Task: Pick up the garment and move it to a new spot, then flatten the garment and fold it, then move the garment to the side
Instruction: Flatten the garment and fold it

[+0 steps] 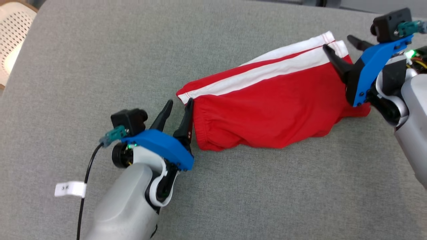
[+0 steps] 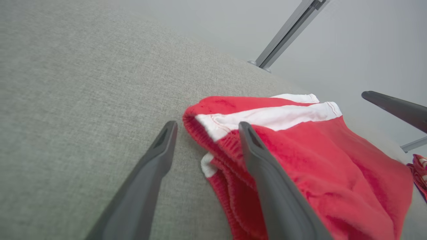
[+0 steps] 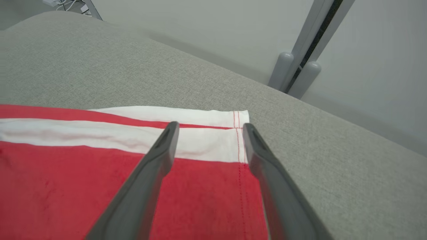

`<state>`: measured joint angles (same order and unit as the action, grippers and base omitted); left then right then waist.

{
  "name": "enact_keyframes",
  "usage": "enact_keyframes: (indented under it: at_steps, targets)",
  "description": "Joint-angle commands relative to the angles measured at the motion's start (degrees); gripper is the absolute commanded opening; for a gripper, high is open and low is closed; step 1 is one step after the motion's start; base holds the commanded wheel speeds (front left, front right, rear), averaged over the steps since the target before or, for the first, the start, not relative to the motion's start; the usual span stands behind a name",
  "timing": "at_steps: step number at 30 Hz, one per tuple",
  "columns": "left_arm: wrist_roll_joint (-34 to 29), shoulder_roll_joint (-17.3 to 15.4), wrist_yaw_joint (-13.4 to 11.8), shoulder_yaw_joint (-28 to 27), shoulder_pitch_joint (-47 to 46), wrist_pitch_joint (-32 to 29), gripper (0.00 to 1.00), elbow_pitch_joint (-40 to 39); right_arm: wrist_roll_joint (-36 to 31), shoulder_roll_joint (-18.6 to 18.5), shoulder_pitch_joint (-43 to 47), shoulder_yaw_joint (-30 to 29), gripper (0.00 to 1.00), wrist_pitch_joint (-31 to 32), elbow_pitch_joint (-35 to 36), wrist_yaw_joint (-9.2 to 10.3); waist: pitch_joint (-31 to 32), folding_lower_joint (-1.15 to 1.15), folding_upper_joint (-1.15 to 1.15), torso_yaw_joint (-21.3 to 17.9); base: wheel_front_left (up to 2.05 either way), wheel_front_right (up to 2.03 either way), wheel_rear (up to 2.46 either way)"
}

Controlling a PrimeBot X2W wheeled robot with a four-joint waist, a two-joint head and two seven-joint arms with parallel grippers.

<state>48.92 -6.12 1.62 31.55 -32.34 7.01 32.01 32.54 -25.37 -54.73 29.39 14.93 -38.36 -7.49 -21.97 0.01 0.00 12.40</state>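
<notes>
A red garment (image 1: 273, 106) with white side stripes lies folded in a long strip on the grey padded surface (image 1: 100, 66). At its elastic waistband end my left gripper (image 1: 179, 103) stands open. One finger is over the waistband corner and the other over the bare surface, as the left wrist view shows (image 2: 207, 125). At the hem end my right gripper (image 1: 337, 42) is open too, its fingers straddling the white-striped corner (image 3: 210, 126). The garment (image 2: 310, 156) (image 3: 66, 173) rests on the surface and neither gripper holds it.
A white perforated chair (image 1: 13, 30) sits past the surface's far left corner. A black cable with a white tag (image 1: 70, 189) hangs by my left forearm. Grey metal posts (image 3: 300, 63) (image 2: 287, 33) stand beyond the far edge.
</notes>
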Motion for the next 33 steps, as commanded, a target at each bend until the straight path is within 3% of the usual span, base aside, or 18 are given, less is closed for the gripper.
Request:
enact_keyframes:
  at_steps: [1, 7, 11, 15, 25, 28, 33]
  targets:
    - [0.26, -0.51, 0.50, -0.36, 1.24, 1.11, 1.00, 0.11, 1.34, -0.50, 1.35, 0.54, 1.00, -0.47, -0.30, -0.01, 1.66, -0.01, 0.00, -0.28, 0.00, 0.00, 0.00]
    - [-2.08, -2.60, 1.62, -0.52, 4.43, 5.98, 1.00, -1.21, 4.46, -1.61, 3.72, 0.79, 1.00, -0.67, -1.99, -0.01, 4.99, -0.01, 0.00, -0.23, 0.00, 0.00, 0.00]
    - [-6.92, -5.26, 1.63, -1.14, 6.53, 7.91, 1.00, -2.84, 6.14, -2.12, 5.63, 0.10, 1.00, -0.06, -3.57, -0.02, 6.52, -0.01, 0.00, 0.34, 0.00, 0.00, 0.00]
    - [-12.67, -5.99, 2.10, -5.66, 9.25, 8.16, 1.00, -7.09, 6.93, -2.25, 7.09, -1.29, 1.00, -0.10, -5.47, -0.02, 7.01, -0.01, 0.00, 1.28, 0.00, 0.00, 0.00]
    - [-22.80, -2.86, 4.61, -15.32, 15.25, 8.19, 1.00, -13.19, 3.13, -1.58, 5.46, -6.10, 1.00, -1.44, -13.38, -0.02, 4.81, -0.01, 0.00, 4.66, 0.00, 0.00, 0.00]
    - [-24.72, -0.60, 5.46, -17.95, 17.20, 8.20, 1.00, -14.31, 0.11, 0.39, 2.64, -10.44, 1.00, -1.68, -20.70, -0.01, 2.74, -0.01, 0.00, 6.89, 0.00, 0.00, 0.00]
    - [-25.78, 0.42, 5.78, -18.84, 18.31, 8.20, 1.00, -14.80, -2.77, 2.85, 1.19, -12.01, 1.00, -0.25, -26.79, -0.02, 2.00, -0.01, 0.00, 7.78, 0.00, 0.00, 0.00]
